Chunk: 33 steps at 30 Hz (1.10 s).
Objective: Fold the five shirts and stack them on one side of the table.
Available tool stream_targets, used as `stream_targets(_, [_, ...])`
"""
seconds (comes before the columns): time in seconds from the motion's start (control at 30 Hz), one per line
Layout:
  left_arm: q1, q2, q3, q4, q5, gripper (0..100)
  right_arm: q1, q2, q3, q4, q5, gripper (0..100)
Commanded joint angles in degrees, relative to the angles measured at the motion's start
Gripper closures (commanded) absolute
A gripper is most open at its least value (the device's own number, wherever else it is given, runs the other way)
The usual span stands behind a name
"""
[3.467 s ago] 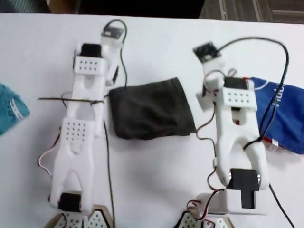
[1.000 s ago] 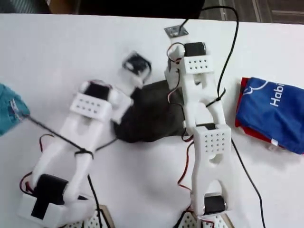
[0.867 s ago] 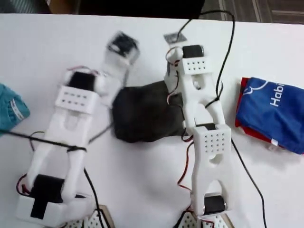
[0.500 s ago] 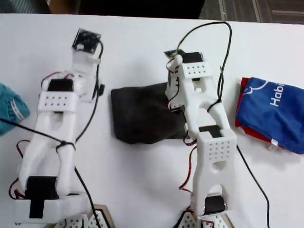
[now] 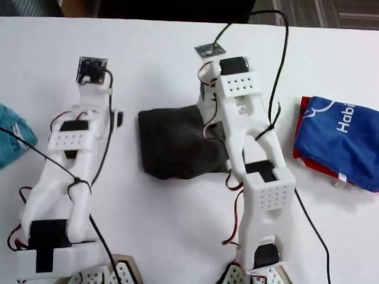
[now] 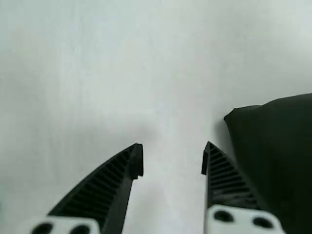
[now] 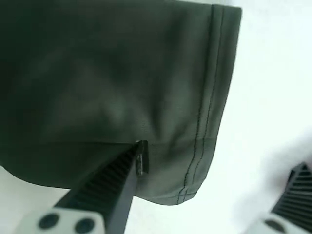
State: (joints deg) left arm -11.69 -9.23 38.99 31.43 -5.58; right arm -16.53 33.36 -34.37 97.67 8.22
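Note:
A folded dark shirt (image 5: 177, 145) lies flat in the middle of the table. My left gripper (image 5: 115, 118) stands open just left of the shirt's far left corner (image 6: 273, 146), over bare table, with nothing between its fingers (image 6: 172, 156). My right gripper (image 5: 205, 105) hovers over the shirt's near right corner. It is open wide (image 7: 219, 163), one finger (image 7: 131, 168) over the dark cloth (image 7: 97, 73) near the stitched hem, the other out past the edge above the table.
A folded blue shirt (image 5: 340, 139) lies on a red one (image 5: 301, 139) at the right side. A teal shirt (image 5: 12, 139) sits at the left edge. Cables loop off both arms. The white table (image 5: 177, 225) has free room at the front.
My left arm has swung left, off the dark shirt's left part to the bare table beside it. The right arm came over from the blue shirt and now holds above the near right corner.

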Motion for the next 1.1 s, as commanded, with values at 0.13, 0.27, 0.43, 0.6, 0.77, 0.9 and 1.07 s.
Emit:
stream_targets(0.13, [-0.4, -1.8, 5.4, -9.1, 0.4, 78, -0.6, 6.4, -1.3, -2.1, -0.7, 56.9])
stream_targets(0.27, [-0.4, -1.8, 5.8, -9.6, 0.4, 78, -0.7, 10.7, -2.5, -3.4, -0.7, 56.9])
stream_targets(0.43, [-0.4, -1.8, 5.8, -9.7, 0.4, 78, 0.0, 14.8, -4.5, -2.3, -4.1, 57.0])
stream_targets(0.6, [-0.4, -1.8, 5.8, -9.7, 0.4, 78, 1.5, 19.8, -3.7, 0.6, -3.7, 59.3])
stream_targets(0.77, [-0.4, -1.8, 6.0, -10.5, 0.4, 78, 2.7, 20.9, -1.1, 0.6, -3.7, 79.6])
stream_targets(0.9, [-0.3, -1.8, 6.1, -10.5, 0.4, 78, 1.5, 20.9, -0.4, 0.6, -1.0, 88.2])
stream_targets(1.07, [-0.4, -1.8, 6.1, -10.5, 0.4, 78, -1.3, 20.9, 3.0, 0.6, 3.5, 96.0])
